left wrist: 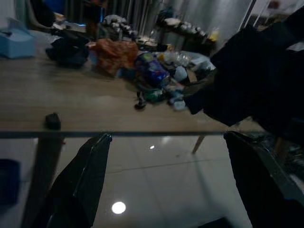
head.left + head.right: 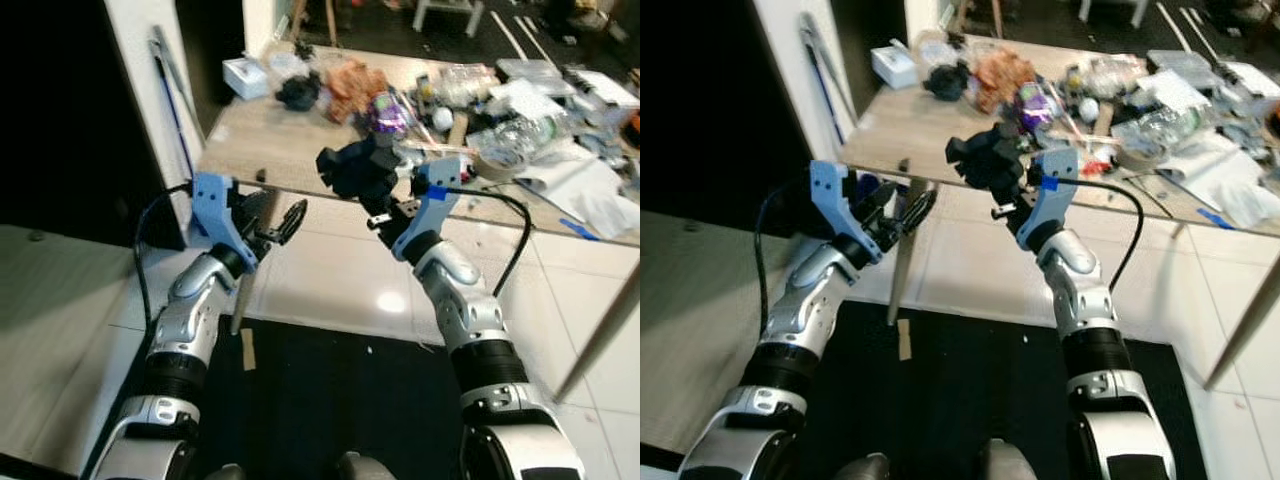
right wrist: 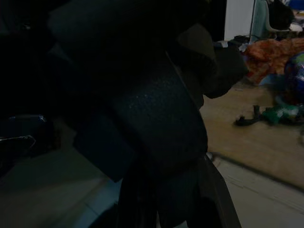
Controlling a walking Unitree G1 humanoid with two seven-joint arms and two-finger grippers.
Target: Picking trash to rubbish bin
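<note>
My right gripper (image 2: 378, 185) is raised in front of the table's near edge and is shut on a crumpled black piece of trash (image 2: 353, 167). That piece looms large and dark in the right wrist view, black trash (image 3: 142, 109). My left gripper (image 2: 284, 222) is held up to the left of it, open and empty, in front of the table edge. In the left wrist view its two fingers (image 1: 80, 185) stand wide apart, with the black trash (image 1: 256, 80) off to one side.
The wooden table (image 2: 270, 140) carries much clutter: an orange bag (image 2: 350, 80), a black lump (image 2: 298, 92), a white box (image 2: 243, 75), a purple foil ball (image 2: 385, 115) and clear plastic (image 2: 520, 130). A table leg (image 2: 245, 270) stands near my left gripper. A black mat (image 2: 330, 400) lies underfoot.
</note>
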